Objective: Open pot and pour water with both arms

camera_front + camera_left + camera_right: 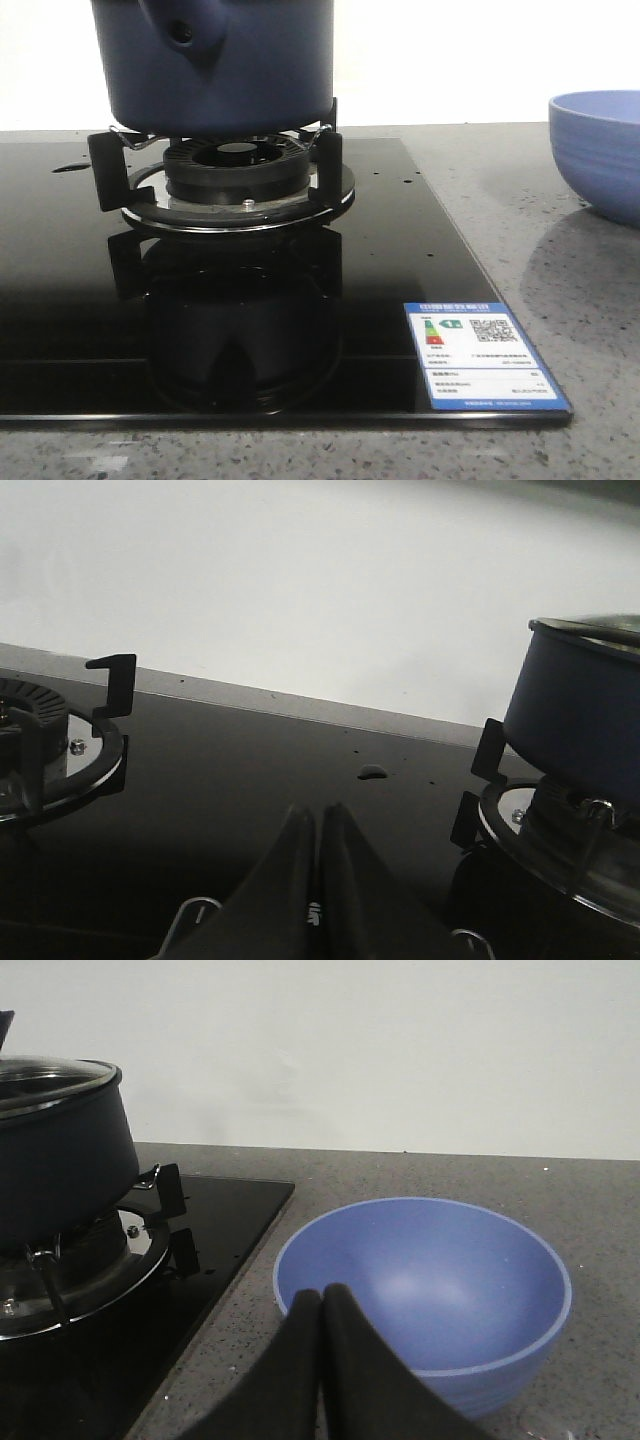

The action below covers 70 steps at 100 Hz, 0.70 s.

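Dark pot (215, 65) sitting lidded on burner grate (225, 170) of black glass hob (90, 330); grey speckled tabletop (560, 290), white wall behind. Left claw (318, 830) and right claw (322, 1315) both pressed together, empty.

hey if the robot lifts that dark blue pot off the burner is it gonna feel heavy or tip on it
The pot looks large and rigid, so probably fairly heavy, more so if it holds water, which can't be seen. Its glass lid sits loose-looking on top and may slide if tilted. The matte sides seem unlikely to slip, and the flat base resting on the burner supports suggests it won't roll.
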Tool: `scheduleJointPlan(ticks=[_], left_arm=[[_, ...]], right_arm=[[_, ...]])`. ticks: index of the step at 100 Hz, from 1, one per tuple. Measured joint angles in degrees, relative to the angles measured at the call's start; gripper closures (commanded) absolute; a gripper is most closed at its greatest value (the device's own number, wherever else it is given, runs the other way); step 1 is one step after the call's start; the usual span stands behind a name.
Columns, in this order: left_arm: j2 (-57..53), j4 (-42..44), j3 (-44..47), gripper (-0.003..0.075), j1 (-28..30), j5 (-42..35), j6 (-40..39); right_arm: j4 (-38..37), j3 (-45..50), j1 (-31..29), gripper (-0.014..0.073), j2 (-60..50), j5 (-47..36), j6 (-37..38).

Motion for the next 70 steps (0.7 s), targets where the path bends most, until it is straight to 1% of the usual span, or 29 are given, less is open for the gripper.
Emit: scheduleJointPlan(ticks=[70], left_arm=[[0.0, 0.0, 0.0, 0.0741, 0.0, 0.5, 0.0]], right_arm=[[0.0, 0.0, 0.0, 0.0636, 0.0, 0.0, 0.0]])
